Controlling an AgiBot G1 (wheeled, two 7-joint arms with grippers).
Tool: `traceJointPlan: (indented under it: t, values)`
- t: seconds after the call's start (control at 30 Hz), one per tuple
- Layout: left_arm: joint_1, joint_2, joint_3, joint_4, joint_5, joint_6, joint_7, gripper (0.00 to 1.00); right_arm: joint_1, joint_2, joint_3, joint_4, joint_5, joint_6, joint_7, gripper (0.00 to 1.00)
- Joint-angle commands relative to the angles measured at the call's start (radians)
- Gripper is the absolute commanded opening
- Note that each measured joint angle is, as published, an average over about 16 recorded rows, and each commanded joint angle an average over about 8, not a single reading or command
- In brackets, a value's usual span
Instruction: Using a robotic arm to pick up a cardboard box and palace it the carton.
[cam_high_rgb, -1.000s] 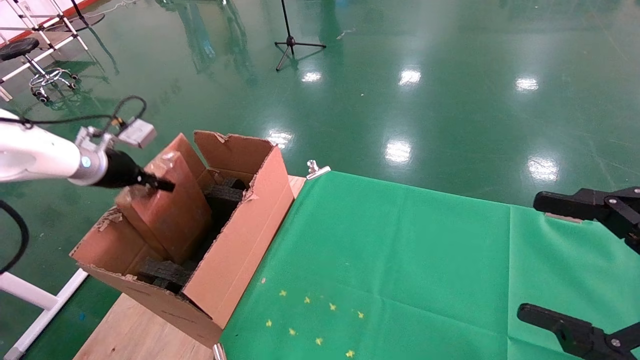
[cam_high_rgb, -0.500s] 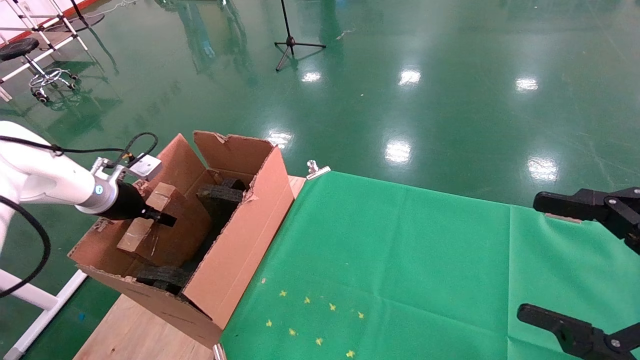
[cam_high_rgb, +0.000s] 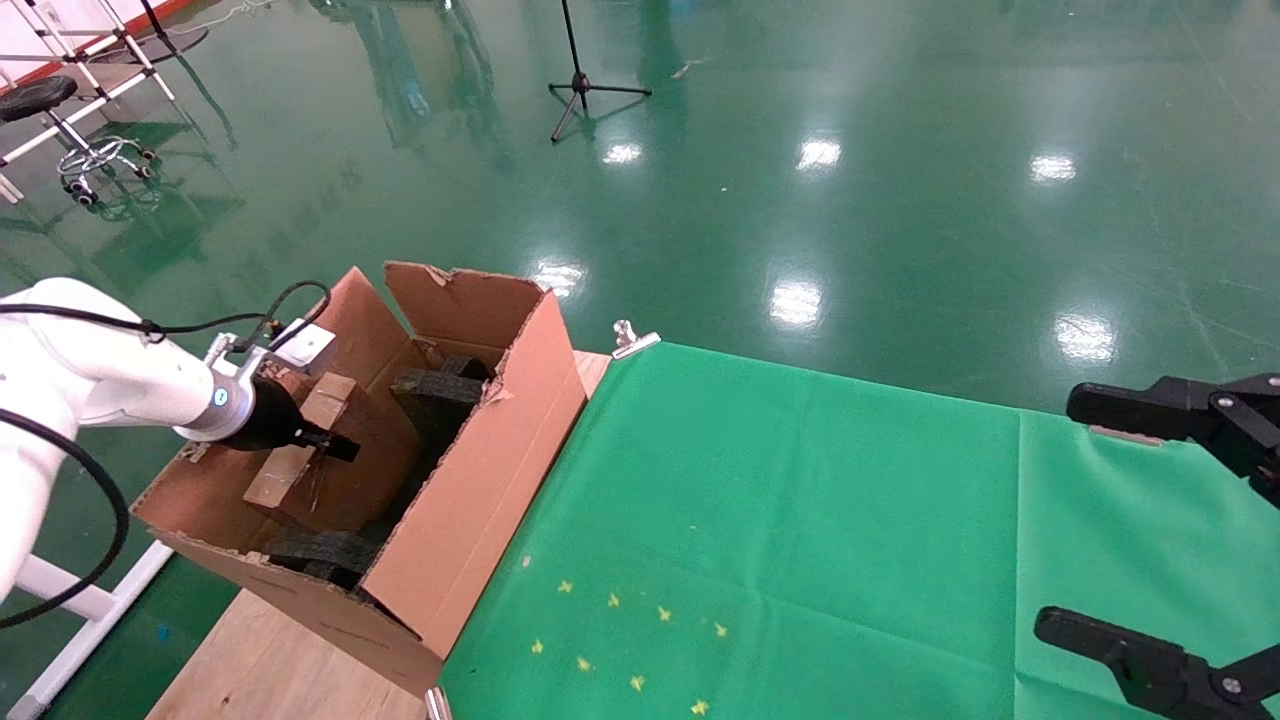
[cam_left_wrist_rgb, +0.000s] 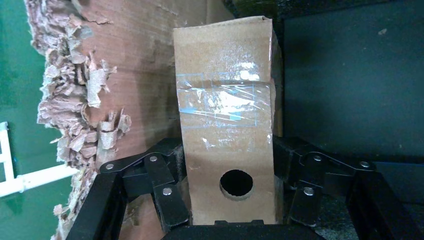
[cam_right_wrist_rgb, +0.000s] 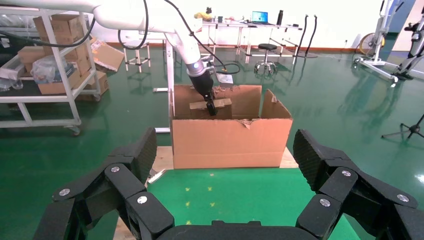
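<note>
Scuffed taped cardboard box (cam_left_wrist_rgb: 226, 135) with round hole

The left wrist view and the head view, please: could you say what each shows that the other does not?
Only the left wrist view shows the round hole and clear tape on the cardboard box. Only the head view shows the whole carton, the green cloth and the idle right gripper, open at the right edge. Both show the left gripper shut on the box inside the carton.
</note>
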Motion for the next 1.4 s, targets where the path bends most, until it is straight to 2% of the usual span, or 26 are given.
traceJointPlan:
  t: [0.03,0.87,1.13,1.4]
  values:
    - [0.002,0.0,0.001,-0.001,0.001,-0.003,0.0,1.0,0.0,0.0,0.0,0.0,0.0,0.0,0.0,1.0]
    - [-0.027,-0.008,-0.009,-0.011,-0.011,0.026,0.012,1.0,0.0,0.0,0.0,0.0,0.0,0.0,0.0,1.0]
    - [-0.16,-0.074,-0.046,-0.118,-0.064,0.152,0.077,1.0,0.0,0.0,0.0,0.0,0.0,0.0,0.0,1.0]
    - [-0.264,-0.144,-0.063,-0.249,-0.09,0.3,0.07,1.0,0.0,0.0,0.0,0.0,0.0,0.0,0.0,1.0]
